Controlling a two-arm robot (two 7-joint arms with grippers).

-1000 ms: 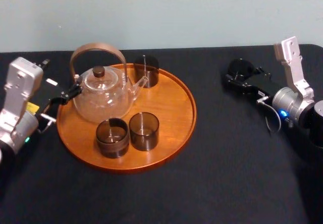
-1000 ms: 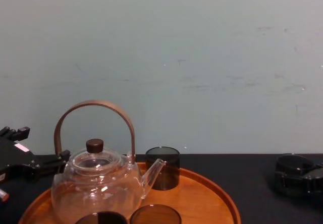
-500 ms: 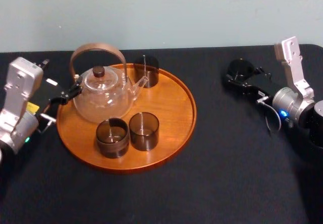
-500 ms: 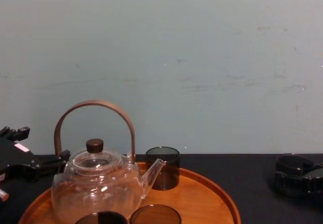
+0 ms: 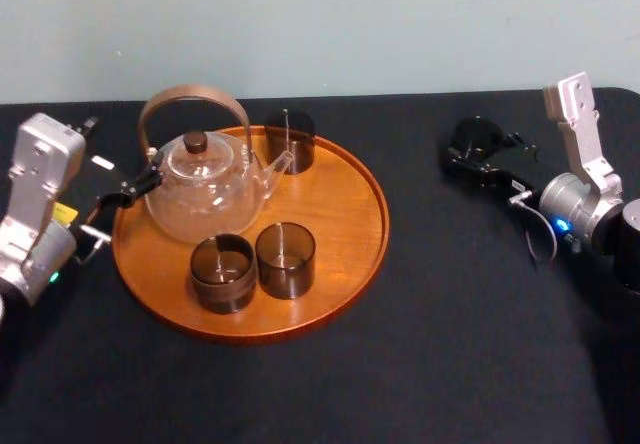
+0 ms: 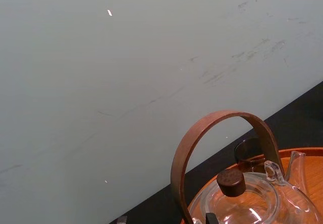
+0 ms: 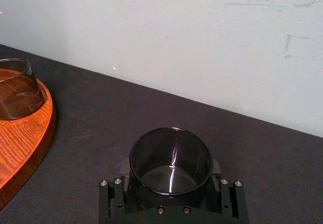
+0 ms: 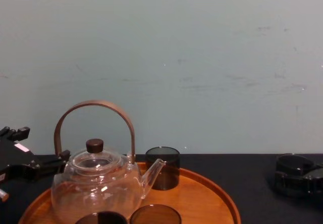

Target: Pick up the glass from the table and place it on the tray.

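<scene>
item: glass [image 5: 472, 134], short, straight-walled, dark smoked, empty. head view: it stands on the black table [image 5: 450, 344] at the robot's right, well apart from the tray [image 5: 350, 214]. the right gripper [image 5: 478, 159] reaches it from the side. the left gripper [image 5: 125, 192] idles at the tray's left edge, beside the teapot [image 5: 205, 194]. three like glasses [image 5: 285, 259] stand on the tray. right wrist view: jaws clamped on the glass's lower wall, one on either side; its base seems to rest on the table. chest view: glass low at far right, tray at left. step judged: grasp made, lift not begun. next move calls for a level lift, then a carry leftward over the rim to the tray's bare right part.
</scene>
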